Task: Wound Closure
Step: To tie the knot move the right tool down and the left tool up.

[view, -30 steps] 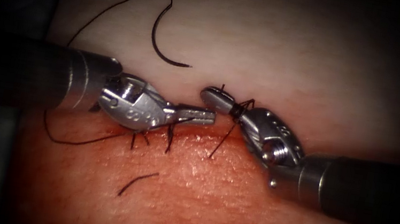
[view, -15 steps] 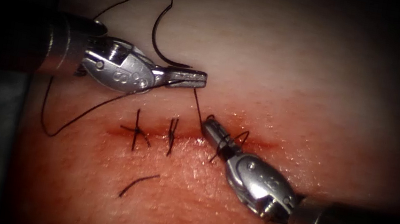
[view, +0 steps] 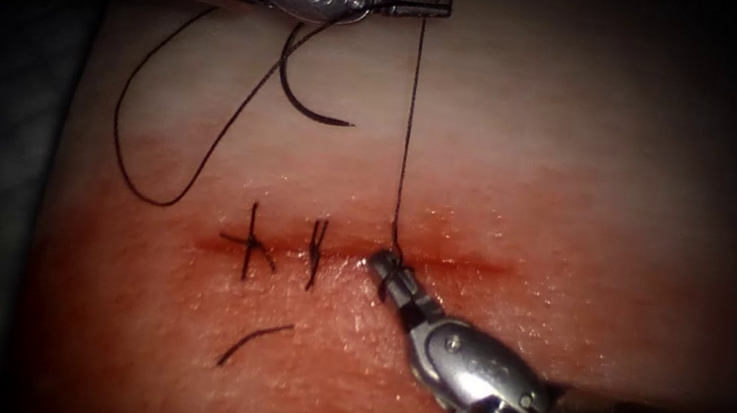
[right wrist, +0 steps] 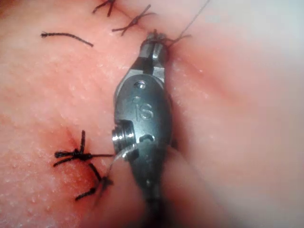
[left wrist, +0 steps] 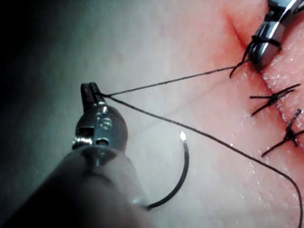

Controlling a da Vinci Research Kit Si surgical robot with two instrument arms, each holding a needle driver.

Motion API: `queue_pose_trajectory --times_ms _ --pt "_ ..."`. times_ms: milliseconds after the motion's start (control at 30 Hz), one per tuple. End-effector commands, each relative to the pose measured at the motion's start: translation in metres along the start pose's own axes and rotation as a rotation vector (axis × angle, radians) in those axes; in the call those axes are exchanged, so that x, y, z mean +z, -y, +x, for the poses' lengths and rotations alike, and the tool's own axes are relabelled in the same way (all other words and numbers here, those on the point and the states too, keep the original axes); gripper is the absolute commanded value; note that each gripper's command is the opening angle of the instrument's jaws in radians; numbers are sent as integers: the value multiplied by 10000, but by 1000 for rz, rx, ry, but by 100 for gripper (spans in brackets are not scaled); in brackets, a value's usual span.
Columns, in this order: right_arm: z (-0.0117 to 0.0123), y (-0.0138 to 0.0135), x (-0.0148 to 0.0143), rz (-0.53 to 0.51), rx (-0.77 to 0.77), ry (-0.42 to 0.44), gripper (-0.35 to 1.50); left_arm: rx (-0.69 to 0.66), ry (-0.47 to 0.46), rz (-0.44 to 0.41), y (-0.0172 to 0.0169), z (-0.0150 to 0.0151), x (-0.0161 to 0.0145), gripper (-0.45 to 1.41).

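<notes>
In the endoscope view, the left gripper (view: 428, 2) is seen far above the cut (view: 361, 253), clenched on the thread (view: 408, 133); half a second ago it was just above the cut, so it has been lifted well away and the thread has been drawn out into a long taut line. That line runs straight down to the right gripper (view: 382, 265), which is held at the cut as before, clenched on the thread at the knot. The needle (view: 302, 96) is left lying free on the pale tissue (view: 597, 155) above the cut, held by neither gripper and not in the tissue, unchanged in place. A slack loop of thread (view: 138, 148) is laid to its left. Two finished stitches (view: 282, 247) are seen on the left part of the cut, a cut end of thread (view: 254, 341) below them, and red fluid (view: 167, 333) over the lower tissue.

In the left wrist view, the left gripper (left wrist: 89, 91) is shown closed on two strands of thread (left wrist: 166, 81); the needle (left wrist: 178, 178) is lying beside its shaft.

In the right wrist view, the right gripper (right wrist: 154, 45) is pressed to the cut with thread wound about its tip; nearby stitches (right wrist: 78, 154) are seen beside it.
</notes>
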Motion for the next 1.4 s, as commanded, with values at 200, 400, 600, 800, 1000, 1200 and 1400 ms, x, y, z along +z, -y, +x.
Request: queue_pose_trajectory --times_ms 200,400,600,800,1000,1200,1400 --pt "2 20 -10 18 -62 -2 -35 -5 24 5 15 -30 11 -45" --pt "7 33 -26 22 -79 30 -35 -1 34 6 14 -36 12 -45" --pt "16 52 -43 12 -110 41 -35 -6 46 13 16 -34 20 -45" --pt "18 56 -49 17 -152 40 -35 -8 36 49 25 -34 33 -45" --pt "11 57 -55 25 -162 60 -35 -8 31 117 42 -38 42 -45" --pt "-4 65 -72 47 -183 99 -35 -13 35 135 55 -51 47 -45" --pt "-16 76 -86 58 -202 143 -35 -17 34 201 70 -74 53 -45"
